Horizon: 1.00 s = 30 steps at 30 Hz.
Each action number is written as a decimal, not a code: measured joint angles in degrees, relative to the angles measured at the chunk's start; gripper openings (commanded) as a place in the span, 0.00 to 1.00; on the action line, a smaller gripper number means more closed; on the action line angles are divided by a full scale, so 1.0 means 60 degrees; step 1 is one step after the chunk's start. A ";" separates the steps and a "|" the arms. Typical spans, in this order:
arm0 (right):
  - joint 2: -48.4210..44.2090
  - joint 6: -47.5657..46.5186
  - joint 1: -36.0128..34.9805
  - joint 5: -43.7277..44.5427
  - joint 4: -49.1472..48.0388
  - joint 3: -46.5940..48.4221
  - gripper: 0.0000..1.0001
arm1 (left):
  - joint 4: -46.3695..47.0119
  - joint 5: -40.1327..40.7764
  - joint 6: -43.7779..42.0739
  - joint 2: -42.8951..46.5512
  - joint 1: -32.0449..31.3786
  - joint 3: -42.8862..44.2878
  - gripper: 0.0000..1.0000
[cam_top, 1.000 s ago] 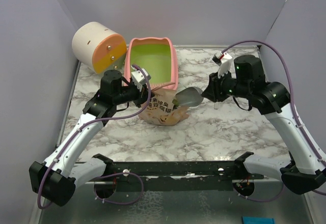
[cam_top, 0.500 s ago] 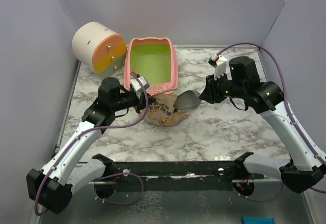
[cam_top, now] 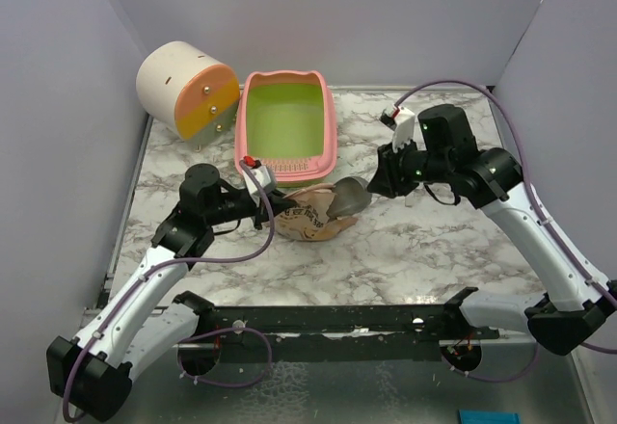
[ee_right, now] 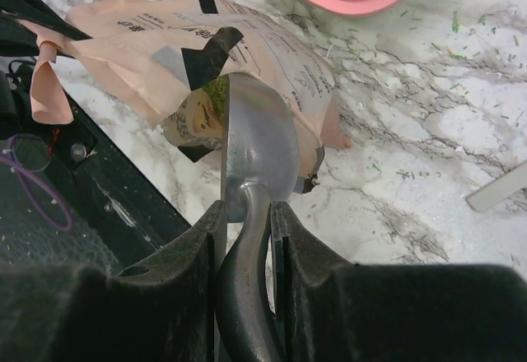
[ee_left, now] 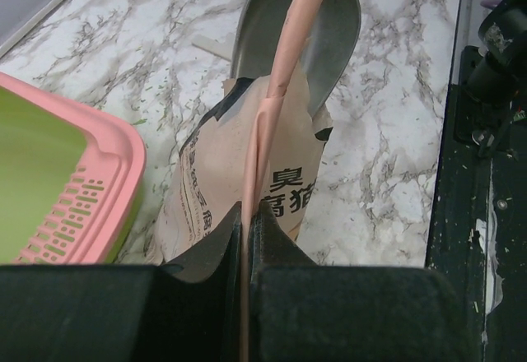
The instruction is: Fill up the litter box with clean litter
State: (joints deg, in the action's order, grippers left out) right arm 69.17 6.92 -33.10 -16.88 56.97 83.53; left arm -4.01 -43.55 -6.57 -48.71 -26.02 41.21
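Counting one litter box (cam_top: 286,125), one pouch (cam_top: 301,217), one scoop (cam_top: 352,198): your left gripper (ee_left: 245,222) pinches the pouch rim, your right gripper (ee_right: 247,214) clamps the scoop handle, and the scoop is now deeper inside the pouch than before.

The overhead camera looked down and forward from above and behind both arm bases, far enough back to take in the whole white-and-grey marbled table (cam_top: 415,241). The left wrist camera sat close behind the left gripper (ee_left: 245,222), looking along its fingers at the tan printed paper pouch (ee_left: 214,164) just ahead. The right wrist camera peered down past the right gripper (ee_right: 245,214) at the grey metal scoop (ee_right: 255,140) clamped between its fingers. All three views shared the pouch, the scoop and part of the pink plastic litter box (cam_top: 289,165).
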 measured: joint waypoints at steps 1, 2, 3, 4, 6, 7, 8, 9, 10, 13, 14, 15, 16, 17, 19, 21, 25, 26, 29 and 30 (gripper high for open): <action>0.0029 0.0040 -0.0076 0.0004 0.0000 -0.0004 0.01 | 0.0022 -0.0026 -0.0004 0.0095 0.0000 -0.0080 0.01; 0.0055 0.0069 -0.0142 0.0007 0.0000 -0.0015 0.01 | 0.0036 -0.0062 -0.0004 0.0204 0.0000 -0.0175 0.01; 0.0069 0.0113 -0.0215 0.0022 -0.0004 -0.0040 0.01 | 0.0058 -0.0091 -0.0004 0.0306 0.0000 -0.0262 0.01; 0.0095 0.0164 -0.0317 0.0066 -0.0011 -0.0091 0.01 | 0.0069 -0.0109 -0.0004 0.0375 0.0000 -0.0313 0.01; 0.0146 0.0291 -0.0510 0.0248 -0.0076 -0.0262 0.01 | 0.0080 -0.0120 0.0000 0.0557 0.0000 -0.0426 0.00; 0.0175 0.0339 -0.0579 0.0368 -0.0120 -0.0372 0.01 | 0.0076 -0.0120 0.0000 0.0612 0.0000 -0.0455 0.00; 0.0211 0.0408 -0.0637 0.0503 -0.0189 -0.0492 0.01 | 0.0058 -0.0131 0.0000 0.0641 0.0000 -0.0466 0.00; 0.0266 0.0481 -0.0699 0.0630 -0.0273 -0.0616 0.01 | 0.0018 -0.0138 0.0000 0.0656 -0.0015 -0.0466 0.00; 0.0350 0.0586 -0.0758 0.0805 -0.0342 -0.0732 0.01 | -0.0015 -0.0142 -0.0007 0.0663 -0.0029 -0.0466 0.00; 0.0561 0.0801 -0.0812 0.1209 -0.0408 -0.0871 0.01 | -0.0124 -0.0127 -0.0131 0.0685 -0.0062 -0.0470 0.00; 0.0619 0.0852 -0.0838 0.1322 -0.0415 -0.0871 0.01 | -0.0131 -0.0109 -0.0160 0.0688 -0.0062 -0.0495 0.00; 0.0659 0.0900 -0.0871 0.1439 -0.0430 -0.0871 0.01 | -0.0138 -0.0091 -0.0189 0.0696 -0.0062 -0.0528 0.00; 0.0688 0.0962 -0.0918 0.1596 -0.0433 -0.0871 0.01 | -0.0142 -0.0073 -0.0222 0.0707 -0.0062 -0.0576 0.00; 0.0707 0.0994 -0.0943 0.1683 -0.0437 -0.0867 0.01 | -0.0153 -0.0051 -0.0240 0.0721 -0.0062 -0.0612 0.01; 0.0761 0.1096 -0.1049 0.1934 -0.0437 -0.0834 0.01 | -0.0189 0.0018 -0.0255 0.0769 -0.0073 -0.0641 0.01; 0.0816 0.1162 -0.1217 0.2178 -0.0430 -0.0758 0.01 | -0.0219 0.0095 -0.0251 0.0863 -0.0080 -0.0641 0.01; 0.0871 0.1279 -0.1566 0.2616 -0.0433 -0.0659 0.01 | -0.0328 0.0109 -0.0237 0.1075 -0.0080 -0.0637 0.03; 0.0889 0.1308 -0.1639 0.2699 -0.0433 -0.0630 0.01 | -0.0357 0.0109 -0.0222 0.1104 -0.0080 -0.0627 0.03; 0.1107 0.1362 -0.1902 0.3217 -0.0397 -0.0368 0.01 | -0.0342 0.0102 -0.0117 0.1093 -0.0076 -0.0601 0.03; 0.1217 0.1366 -0.1996 0.3253 -0.0397 -0.0310 0.01 | -0.0339 0.0095 -0.0087 0.1071 -0.0076 -0.0586 0.03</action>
State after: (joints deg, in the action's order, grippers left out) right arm 76.47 15.11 -45.08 2.63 54.59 81.67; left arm -6.04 -42.98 -7.09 -42.28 -26.48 37.69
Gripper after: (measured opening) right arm 0.245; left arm 0.031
